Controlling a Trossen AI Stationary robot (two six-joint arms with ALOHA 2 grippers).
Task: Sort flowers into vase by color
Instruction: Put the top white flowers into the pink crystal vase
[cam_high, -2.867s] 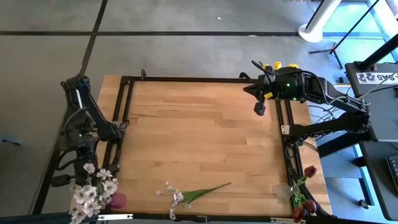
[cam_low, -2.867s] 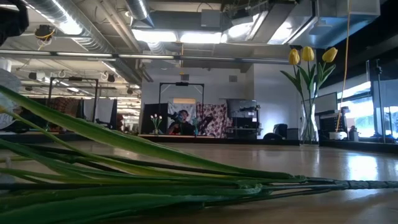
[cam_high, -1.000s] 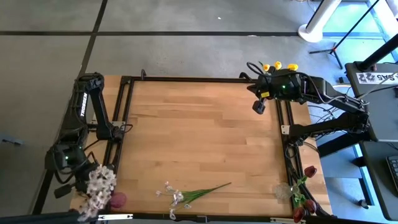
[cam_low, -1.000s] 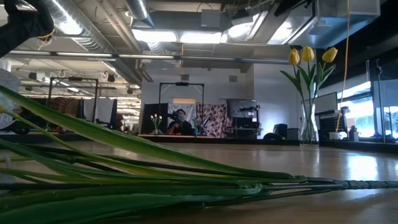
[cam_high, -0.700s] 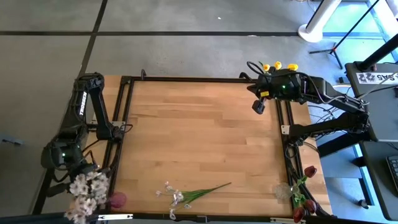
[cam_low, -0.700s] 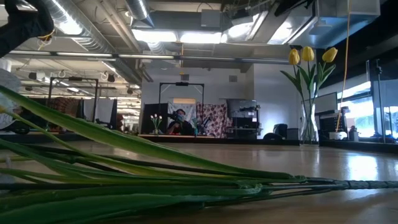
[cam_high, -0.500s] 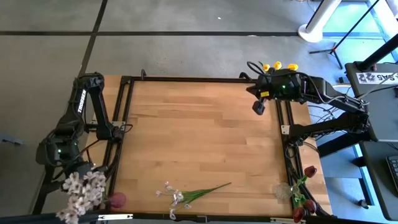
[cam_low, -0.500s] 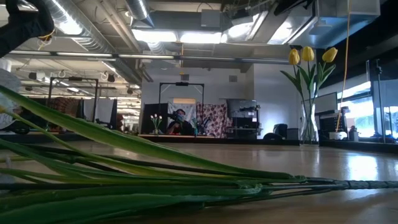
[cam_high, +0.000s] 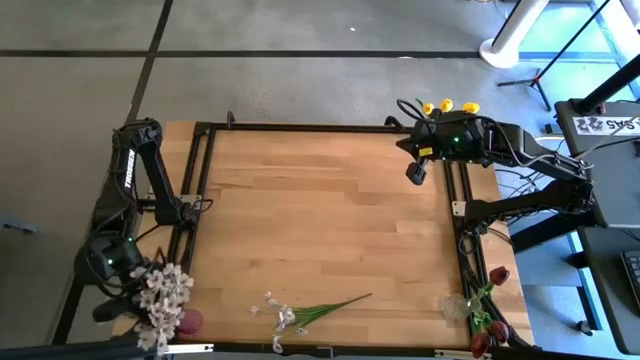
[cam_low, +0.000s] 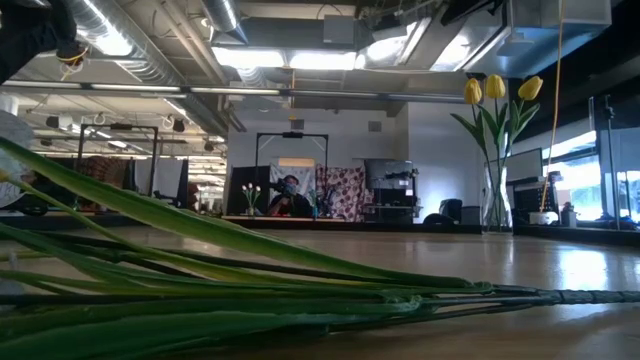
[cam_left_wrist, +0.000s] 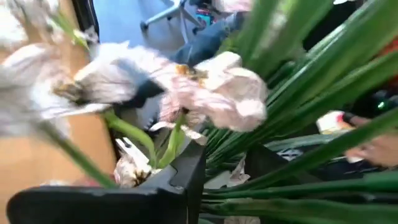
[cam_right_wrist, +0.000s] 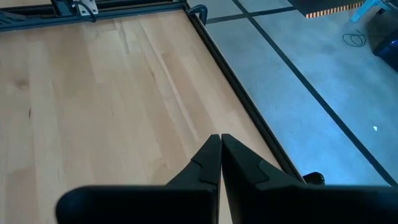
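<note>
I see the wooden table (cam_high: 320, 215) under both arms. My left end effector (cam_high: 135, 295) sits at the near left corner, part open around a spray of white-pink blossoms (cam_high: 163, 296) beside a pink vase (cam_high: 188, 322). My right end effector (cam_high: 416, 172) waits at the far right edge, fingers pressed together on nothing. One more blossom spray (cam_high: 305, 312) lies flat near the front edge, yellow tulips (cam_high: 446, 106) stand far right, dark red tulips (cam_high: 490, 325) near right.
</note>
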